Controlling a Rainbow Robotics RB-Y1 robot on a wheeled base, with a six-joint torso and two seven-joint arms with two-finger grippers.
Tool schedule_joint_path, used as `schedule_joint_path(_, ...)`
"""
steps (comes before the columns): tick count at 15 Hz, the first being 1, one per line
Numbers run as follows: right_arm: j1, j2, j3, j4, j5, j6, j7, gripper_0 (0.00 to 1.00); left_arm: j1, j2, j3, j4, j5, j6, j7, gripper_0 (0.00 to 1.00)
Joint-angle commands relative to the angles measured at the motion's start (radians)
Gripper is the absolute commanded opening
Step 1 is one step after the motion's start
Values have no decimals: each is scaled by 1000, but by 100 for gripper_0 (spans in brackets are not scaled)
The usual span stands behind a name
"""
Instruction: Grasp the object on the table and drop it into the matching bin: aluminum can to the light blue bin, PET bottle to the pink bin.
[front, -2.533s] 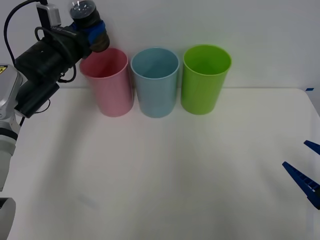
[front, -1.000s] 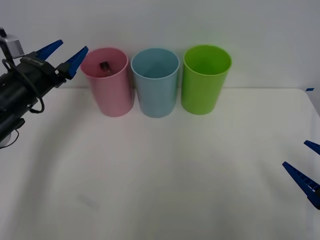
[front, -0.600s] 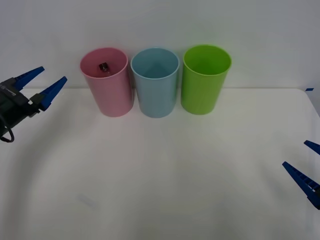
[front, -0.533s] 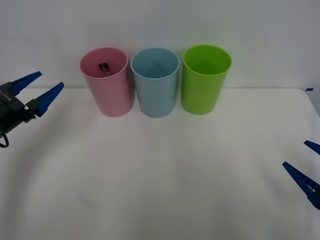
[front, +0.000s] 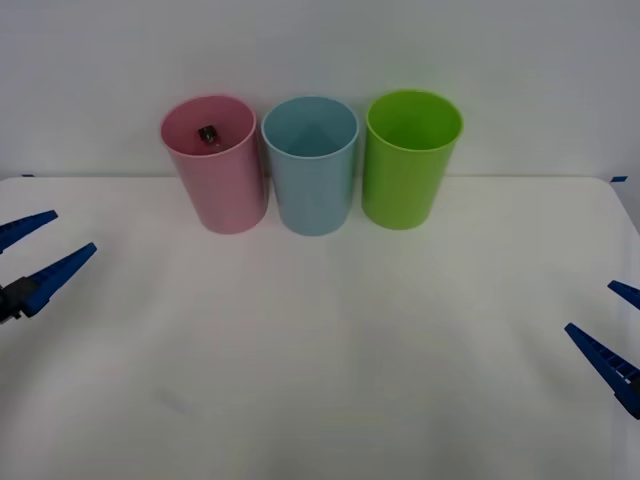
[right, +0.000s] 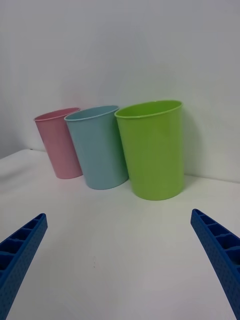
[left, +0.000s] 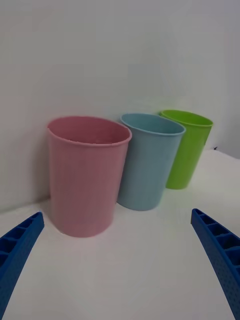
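The PET bottle (front: 209, 134) lies inside the pink bin (front: 215, 165), with just a small dark part of it showing below the rim. The pink bin (left: 86, 175) stands at the back of the table (front: 330, 350), leftmost of a row. Right beside it is the light blue bin (front: 310, 165). My left gripper (front: 35, 255) hangs open over the table's left edge, well in front of the pink bin and holding nothing. My right gripper (front: 612, 335) is open at the table's right edge, far from the bins.
A lime green bin (front: 411, 158) stands right of the light blue one, all three close against the white wall. From the right wrist the row runs green bin (right: 152, 149), light blue bin (right: 98, 146), pink bin (right: 59, 142). Bare white tabletop lies between the grippers.
My left gripper let the bottle go into the pink bin, opened, and drew back left and toward the table's front. The right gripper has stayed still.
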Motion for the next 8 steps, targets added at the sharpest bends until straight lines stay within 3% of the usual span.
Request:
schedule_joint_path(1, 0, 0, 0, 0, 0, 0, 0, 100, 82, 0, 30, -34, -1, -37, -22, 100)
schedule_joint_path(6, 0, 0, 0, 0, 0, 0, 0, 100, 233, 0, 90, -110, 6, -120, -62, 100)
schedule_joint_path(8, 0, 0, 0, 0, 0, 0, 0, 100, 276, 1, 90, -117, 14, -132, -128, 100)
